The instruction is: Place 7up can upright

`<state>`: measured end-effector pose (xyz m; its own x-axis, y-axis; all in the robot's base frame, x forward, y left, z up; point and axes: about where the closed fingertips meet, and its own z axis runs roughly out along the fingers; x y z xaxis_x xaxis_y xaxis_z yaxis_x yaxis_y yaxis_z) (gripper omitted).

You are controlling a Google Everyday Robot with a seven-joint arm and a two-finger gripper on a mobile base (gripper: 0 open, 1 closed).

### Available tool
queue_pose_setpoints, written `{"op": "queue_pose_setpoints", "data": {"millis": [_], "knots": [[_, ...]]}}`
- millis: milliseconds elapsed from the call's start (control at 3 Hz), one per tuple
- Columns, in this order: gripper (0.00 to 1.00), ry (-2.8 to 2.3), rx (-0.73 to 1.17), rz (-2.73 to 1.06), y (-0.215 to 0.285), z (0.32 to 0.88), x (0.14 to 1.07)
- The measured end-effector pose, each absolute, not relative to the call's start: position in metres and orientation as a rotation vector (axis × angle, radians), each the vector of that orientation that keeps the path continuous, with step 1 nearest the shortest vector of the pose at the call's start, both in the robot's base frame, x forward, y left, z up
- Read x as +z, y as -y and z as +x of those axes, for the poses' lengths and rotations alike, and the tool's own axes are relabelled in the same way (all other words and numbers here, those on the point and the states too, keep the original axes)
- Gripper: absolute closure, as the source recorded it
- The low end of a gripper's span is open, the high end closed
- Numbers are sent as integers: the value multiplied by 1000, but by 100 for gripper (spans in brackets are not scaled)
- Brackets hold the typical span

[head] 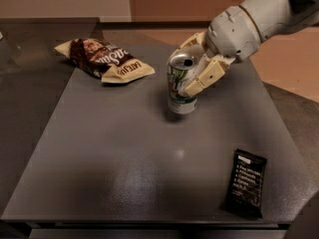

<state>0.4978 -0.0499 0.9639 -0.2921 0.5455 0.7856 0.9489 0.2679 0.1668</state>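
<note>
The 7up can (179, 96), silver-white and green with a shiny top and pull-tab, is held upright over the dark grey table (119, 158), right of centre toward the back. My gripper (179, 73) reaches in from the upper right and is shut on the can. One cream finger (202, 77) lies along the can's right side. The other (185, 45) is behind its top. The can's base looks to be just above the tabletop.
A brown-and-cream snack bag (104, 59) lies at the back left of the table. A flat black bar wrapper (244, 182) lies near the front right corner. The table's right edge borders a tan floor.
</note>
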Motion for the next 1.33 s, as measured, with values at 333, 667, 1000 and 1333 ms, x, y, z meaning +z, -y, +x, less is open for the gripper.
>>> {"op": "queue_pose_setpoints", "data": {"millis": [333,667,1000,1333], "knots": [[100,1898,-851,-1345,44,498,955],[100,1840,-839,-1352,38,499,943],[100,1799,-846,-1366,32,501,935],[100,1791,-868,-1383,28,503,933]]}}
